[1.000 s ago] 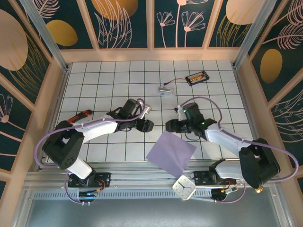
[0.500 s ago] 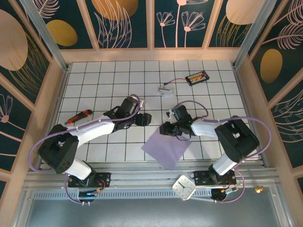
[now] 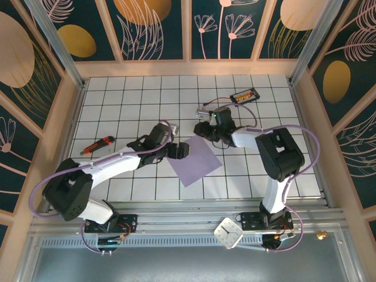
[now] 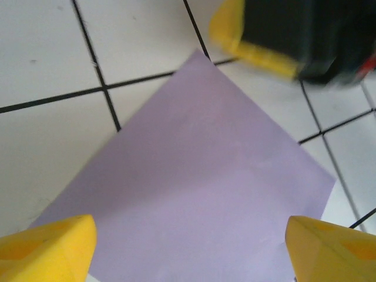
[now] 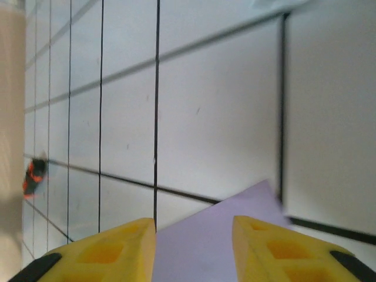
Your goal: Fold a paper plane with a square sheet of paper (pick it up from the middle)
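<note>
Top view: sheet (image 3: 195, 160) lies flat between both arms; left gripper (image 3: 181, 150) gapes wide over its edge, right gripper (image 3: 204, 127) moves fast and is opening at the far corner, having just let go of it.

Lit brightly and evenly from overhead, without hard glare on the white tiled tabletop (image 3: 129, 106). Threw only faint, soft shadows beside the arms in the sharp top view. Showed the yellow plastic fingertips (image 5: 106, 255) of the black-and-yellow right gripper (image 5: 194, 249) out of focus close to the lens, and blurred the grid lines towards the upper right. Smeared that gripper with motion blur in the left wrist view, yet rendered the thin flat lavender square sheet of paper (image 4: 194, 194) fairly crisp.
</note>
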